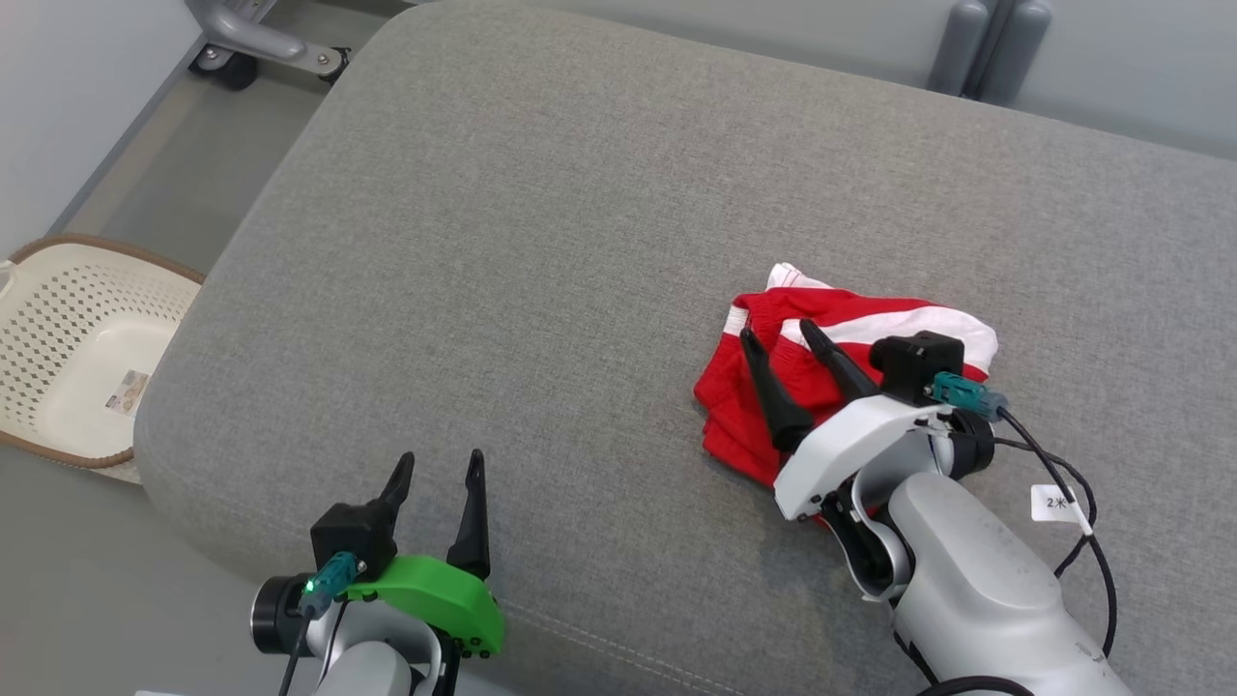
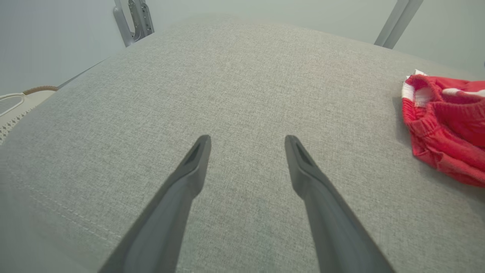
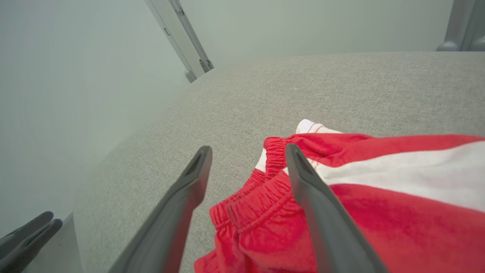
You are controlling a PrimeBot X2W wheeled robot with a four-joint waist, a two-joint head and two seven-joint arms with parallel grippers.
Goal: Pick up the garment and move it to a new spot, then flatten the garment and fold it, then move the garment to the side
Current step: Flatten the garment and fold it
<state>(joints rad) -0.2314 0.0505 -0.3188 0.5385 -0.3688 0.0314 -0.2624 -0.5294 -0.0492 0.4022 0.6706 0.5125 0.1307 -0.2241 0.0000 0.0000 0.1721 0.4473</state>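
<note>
Head view: the garment, red shorts with white stripes, lies as a loose bundle on the right part of the grey cushion. It is well apart from the basket on the floor at the left.
Right gripper: the fingers stand apart above the left edge of the bundle and hold nothing.
Right wrist view: the gathered waistband sits just beside the right finger, and more red cloth lies under it.
Left gripper: it is spread wide and empty, over bare cushion near the front edge, well apart from the garment.
Weight: you can expect it to be very light.
Stiffness: it looks soft and limp, so it probably hangs down and changes shape when you lift it.
Surface: the knit cloth does not look slippery, and it may drag a little on the woven cushion.
Where to hold: I judge the waistband best, because its thick elastic ridge gives the fingers something to bite.
Caution: if you pinch only the top layer, the bundle may open.
</note>
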